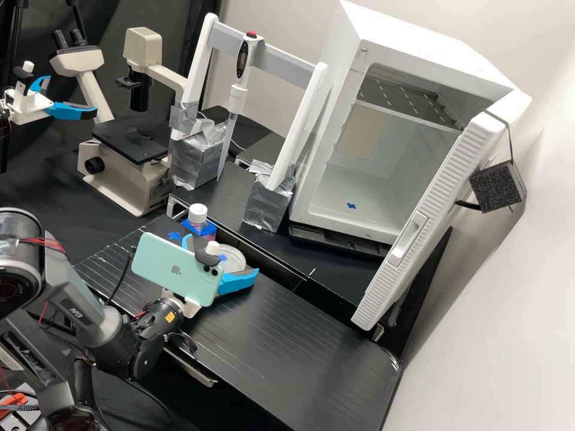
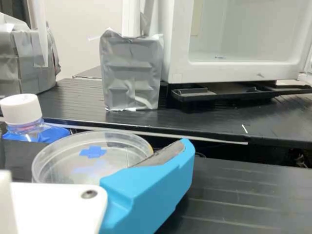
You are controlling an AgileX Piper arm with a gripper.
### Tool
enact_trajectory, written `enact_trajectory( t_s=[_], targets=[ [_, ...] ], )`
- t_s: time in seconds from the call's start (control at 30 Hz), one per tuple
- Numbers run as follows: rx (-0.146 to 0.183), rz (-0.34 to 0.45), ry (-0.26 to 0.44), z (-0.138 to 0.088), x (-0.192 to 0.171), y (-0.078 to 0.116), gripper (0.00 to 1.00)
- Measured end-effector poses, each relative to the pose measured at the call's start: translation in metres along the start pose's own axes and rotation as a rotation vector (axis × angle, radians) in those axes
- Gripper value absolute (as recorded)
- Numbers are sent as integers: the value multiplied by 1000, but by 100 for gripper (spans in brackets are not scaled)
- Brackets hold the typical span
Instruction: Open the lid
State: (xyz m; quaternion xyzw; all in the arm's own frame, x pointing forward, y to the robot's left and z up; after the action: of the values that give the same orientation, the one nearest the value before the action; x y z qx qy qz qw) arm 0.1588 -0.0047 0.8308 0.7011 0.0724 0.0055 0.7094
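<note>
High view
Gripper: white (image 1: pixel 222 254), low over the black bench (image 1: pixel 299 347), its two blue fingers (image 1: pixel 239 282) partly open, closing.
Dish: clear, round (image 1: pixel 235 258), sitting between the fingers, partly hidden; cannot tell whether either one touches it.
Phone: pale green (image 1: pixel 173 268), tilted, mounted at the gripper.
Bottle: white cap, upright (image 1: pixel 198 214), in a blue holder (image 1: pixel 208 230) near the dish, by the raised shelf (image 1: pixel 230 194).
Blue cross: on the bench (image 1: pixel 174 236), just beside the holder.
Stand: two white posts joined by a crossbar (image 1: pixel 284 64), feet in silver-wrapped blocks (image 1: pixel 268 206).
Pipette: upright at the crossbar, red top (image 1: pixel 241 72).
Cabinet: white, door wide open (image 1: pixel 359 185), black block (image 1: pixel 497 187) on the door's outer side.
Microscope: beige, black stage (image 1: pixel 132 140), beyond the bench's end.

Wrist view
Finger: one blue, grey pad at its tip, slanting across the near part of the dish's rim; contact unclear.
Dish: flat on the bench, a sharp blue cross mark (image 2: pixel 92 152) and a fainter one showing in it; cannot tell lid from base.
Bottle: just beside the dish, cap on.
Beyond: a wrapped block and the cabinet, with a black tray (image 2: pixel 204 93) under the cabinet's edge.
</note>
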Motion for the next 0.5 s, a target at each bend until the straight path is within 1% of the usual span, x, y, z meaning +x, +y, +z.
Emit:
enact_trajectory(
  t_s=[0.23,0.5],
  targets=[
    [0,0,0,0,0,0,0],
    [7,-5,-5,1,0,-1,0]
  ],
)
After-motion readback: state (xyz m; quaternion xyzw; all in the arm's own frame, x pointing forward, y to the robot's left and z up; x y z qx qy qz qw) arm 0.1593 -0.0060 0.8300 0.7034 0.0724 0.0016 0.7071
